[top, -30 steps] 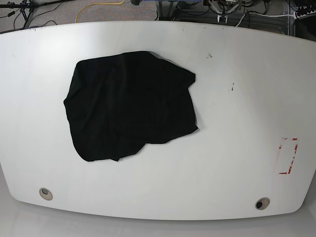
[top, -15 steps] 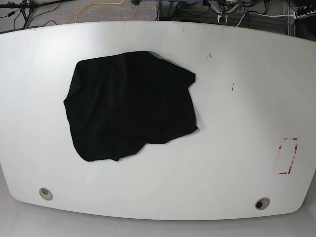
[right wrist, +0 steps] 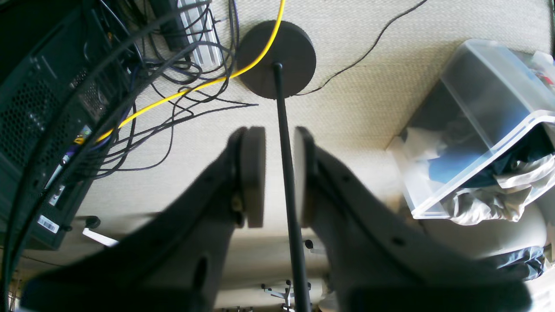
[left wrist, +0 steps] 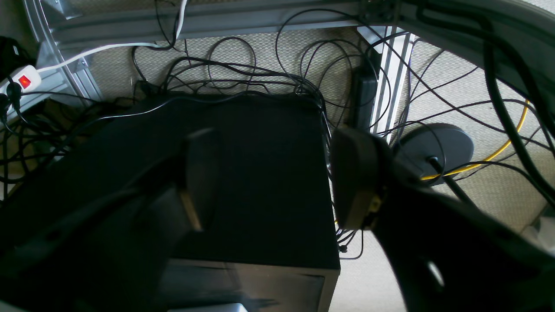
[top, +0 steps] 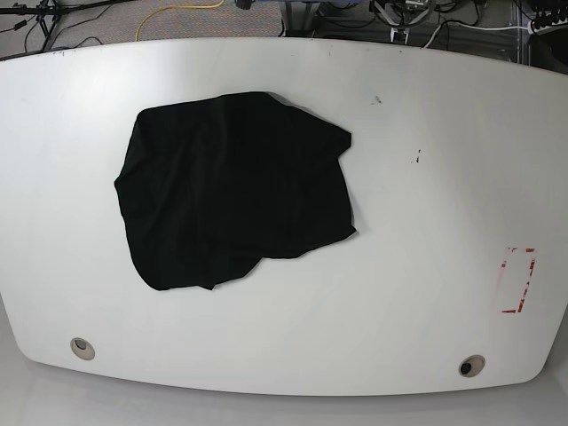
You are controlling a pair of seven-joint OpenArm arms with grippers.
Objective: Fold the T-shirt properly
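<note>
The black T-shirt (top: 235, 191) lies crumpled in a rough, uneven shape on the white table (top: 426, 222), left of centre. My left gripper shows at the top of the base view. My left gripper (left wrist: 277, 182) is wide open and empty, off the table and facing the floor over a black computer case (left wrist: 269, 130). My right gripper (right wrist: 279, 173) holds nothing; its pads stand a narrow gap apart, and it also faces the floor. The T-shirt does not show in either wrist view.
A red tape rectangle (top: 517, 280) marks the table's right side. Two round holes (top: 82, 348) (top: 471, 366) sit near the front edge. On the floor are tangled cables (left wrist: 243, 73), a round stand base (right wrist: 277, 58) with its pole, and a clear plastic bin (right wrist: 477, 112).
</note>
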